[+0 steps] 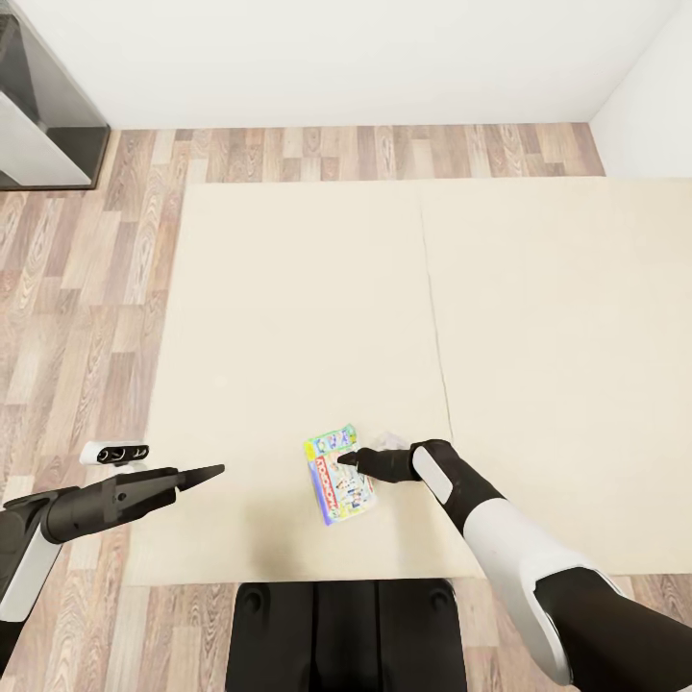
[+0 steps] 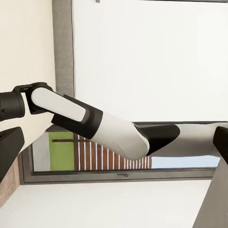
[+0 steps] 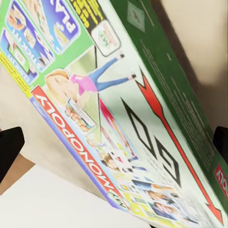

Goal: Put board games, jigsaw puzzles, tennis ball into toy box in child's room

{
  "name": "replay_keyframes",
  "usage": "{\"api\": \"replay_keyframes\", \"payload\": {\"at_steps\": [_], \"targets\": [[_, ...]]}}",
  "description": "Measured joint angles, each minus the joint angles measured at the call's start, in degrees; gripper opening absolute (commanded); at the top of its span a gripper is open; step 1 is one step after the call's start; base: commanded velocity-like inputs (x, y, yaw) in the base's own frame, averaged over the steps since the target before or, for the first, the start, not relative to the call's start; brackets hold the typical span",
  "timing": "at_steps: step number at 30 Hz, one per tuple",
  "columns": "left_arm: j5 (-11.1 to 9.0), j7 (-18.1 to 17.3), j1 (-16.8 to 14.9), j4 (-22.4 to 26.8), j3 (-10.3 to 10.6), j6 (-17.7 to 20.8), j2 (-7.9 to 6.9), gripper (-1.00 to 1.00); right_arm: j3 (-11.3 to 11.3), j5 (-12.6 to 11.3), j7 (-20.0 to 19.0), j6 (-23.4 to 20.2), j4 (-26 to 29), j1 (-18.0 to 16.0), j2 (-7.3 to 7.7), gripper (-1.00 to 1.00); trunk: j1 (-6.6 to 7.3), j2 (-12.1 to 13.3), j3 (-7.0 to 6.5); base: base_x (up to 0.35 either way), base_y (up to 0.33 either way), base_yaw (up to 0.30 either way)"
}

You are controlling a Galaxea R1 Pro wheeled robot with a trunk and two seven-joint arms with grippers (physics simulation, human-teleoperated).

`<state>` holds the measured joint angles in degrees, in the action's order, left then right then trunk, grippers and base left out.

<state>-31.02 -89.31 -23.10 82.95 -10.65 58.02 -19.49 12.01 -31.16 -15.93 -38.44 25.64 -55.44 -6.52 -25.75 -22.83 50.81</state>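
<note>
Cream fabric covers the bed (image 1: pixel 288 317), a wide flat mattress filling most of the head view, with 1 seam running from its far edge toward the robot, right of centre. Wood-look plank floor (image 1: pixel 77 317) borders it on the left and along the far side, where it meets a plain white wall (image 1: pixel 336 58). In the far left corner stands a dark grey piece of furniture with a paler front (image 1: pixel 43 106).

On the mattress, close to the near edge and just left of the seam, lies 1 board game (image 1: pixel 340 475), a thin printed box with a green border, a red banner and small cartoon figures. It lies flat; its long axis runs from far-left to near-right, tilted a little off the seam's line.

The right gripper (image 1: pixel 348 463) reaches in from the right and sits over the right side of the box. In the right wrist view the box lid (image 3: pixel 118 118) fills the frame, the 2 dark fingertips (image 3: pixel 9 147) showing at opposite edges, so the jaws stand apart; whether they touch the box I cannot tell.

The left gripper (image 1: pixel 207 473) hovers above the mattress's left margin, well apart from the game, its fingers wide apart, holding nothing. The left wrist view shows the right arm (image 2: pixel 95 126) against a window (image 2: pixel 142 95).
</note>
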Motion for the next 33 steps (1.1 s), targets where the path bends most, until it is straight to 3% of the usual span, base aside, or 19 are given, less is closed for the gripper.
{"api": "replay_keyframes", "payload": {"at_steps": [33], "targets": [[0.1, 0.0, 0.0, 0.0, 0.0, 0.0, 0.0, 1.0, 0.0, 0.0, 0.1, 0.1, 0.0, 0.0, -0.02, 1.0, 0.0, 0.0, 0.0, 0.0, 0.048, 0.03]]}}
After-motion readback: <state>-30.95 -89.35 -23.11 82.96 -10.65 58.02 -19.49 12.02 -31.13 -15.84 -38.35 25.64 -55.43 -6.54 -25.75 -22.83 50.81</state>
